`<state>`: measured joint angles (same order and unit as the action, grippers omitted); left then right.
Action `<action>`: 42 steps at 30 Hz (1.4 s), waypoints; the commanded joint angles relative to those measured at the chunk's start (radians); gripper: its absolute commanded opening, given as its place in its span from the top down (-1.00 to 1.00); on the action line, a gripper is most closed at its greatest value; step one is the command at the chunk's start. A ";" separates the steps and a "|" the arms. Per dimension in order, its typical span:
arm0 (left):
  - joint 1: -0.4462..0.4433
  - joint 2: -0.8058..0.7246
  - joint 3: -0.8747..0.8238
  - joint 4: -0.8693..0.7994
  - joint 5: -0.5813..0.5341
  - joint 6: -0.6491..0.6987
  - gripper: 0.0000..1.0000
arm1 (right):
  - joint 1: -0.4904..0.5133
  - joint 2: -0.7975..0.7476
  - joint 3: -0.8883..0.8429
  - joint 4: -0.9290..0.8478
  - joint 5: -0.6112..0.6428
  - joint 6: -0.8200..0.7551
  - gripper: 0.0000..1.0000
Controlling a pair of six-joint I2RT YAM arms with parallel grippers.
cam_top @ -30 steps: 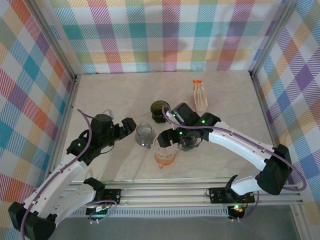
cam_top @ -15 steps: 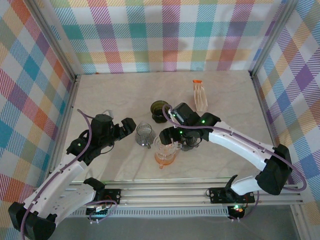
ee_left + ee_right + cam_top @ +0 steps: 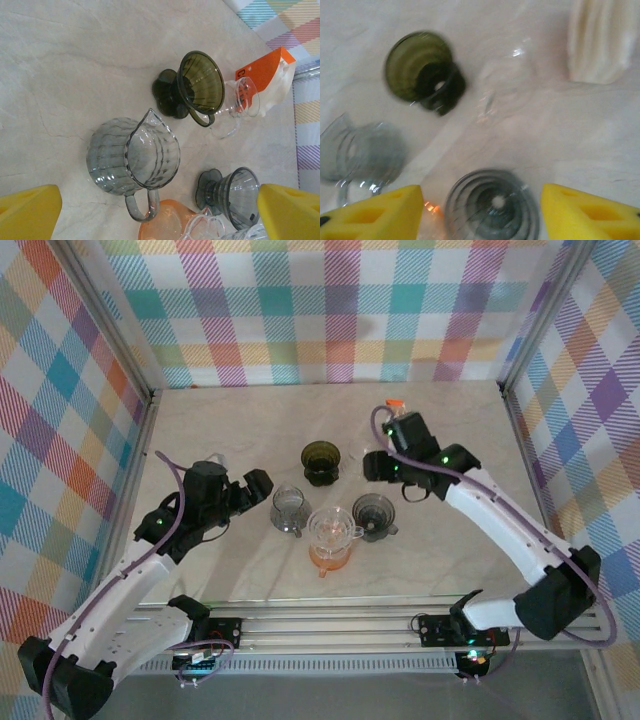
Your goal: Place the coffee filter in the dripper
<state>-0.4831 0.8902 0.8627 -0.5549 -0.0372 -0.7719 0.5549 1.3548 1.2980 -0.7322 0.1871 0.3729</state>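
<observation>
The coffee filter stack (image 3: 600,42), white and ribbed, stands in a pack with an orange label (image 3: 270,82); its orange top (image 3: 396,403) peeks out behind my right arm. My right gripper (image 3: 378,466) hovers open and holds nothing (image 3: 482,215), left of the pack and above the grey dripper (image 3: 492,205). A dark green dripper (image 3: 320,462) lies further left. A clear dripper (image 3: 330,532) sits on an orange base. Another clear dripper (image 3: 237,102) stands near the pack. My left gripper (image 3: 255,485) is open (image 3: 160,215), beside the grey glass pitcher (image 3: 132,157).
The drippers and the pitcher (image 3: 289,508) cluster mid-table between the two arms. Checked walls close in the marble table (image 3: 240,420) on three sides. A metal rail (image 3: 330,625) runs along the near edge.
My right gripper has lifted away from the clear dripper on the orange base and swung back and right towards the filter pack. The left arm has not moved.
</observation>
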 commanded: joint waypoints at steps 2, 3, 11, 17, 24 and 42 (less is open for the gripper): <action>-0.006 0.008 0.036 -0.061 -0.053 -0.015 -1.00 | -0.135 0.110 0.086 0.045 -0.027 -0.023 0.00; -0.006 0.017 0.046 -0.090 -0.067 -0.014 -1.00 | -0.165 0.144 0.108 0.052 -0.042 -0.028 0.09; -0.005 0.064 0.019 -0.049 -0.014 0.023 -0.78 | -0.281 0.424 0.317 0.034 -0.076 -0.084 0.37; -0.005 0.088 0.023 -0.035 -0.013 0.039 -0.77 | -0.284 0.577 0.442 0.024 -0.066 -0.138 0.47; -0.005 0.111 0.025 -0.028 -0.014 0.043 -0.74 | -0.285 0.650 0.504 0.008 -0.017 -0.127 0.56; 0.002 0.117 0.013 -0.018 -0.008 0.051 -0.74 | -0.288 0.720 0.624 0.009 0.012 -0.170 0.66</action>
<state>-0.4828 1.0069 0.8871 -0.5919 -0.0601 -0.7395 0.2684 2.0403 1.8698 -0.7143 0.1944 0.2192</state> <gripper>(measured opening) 0.869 0.168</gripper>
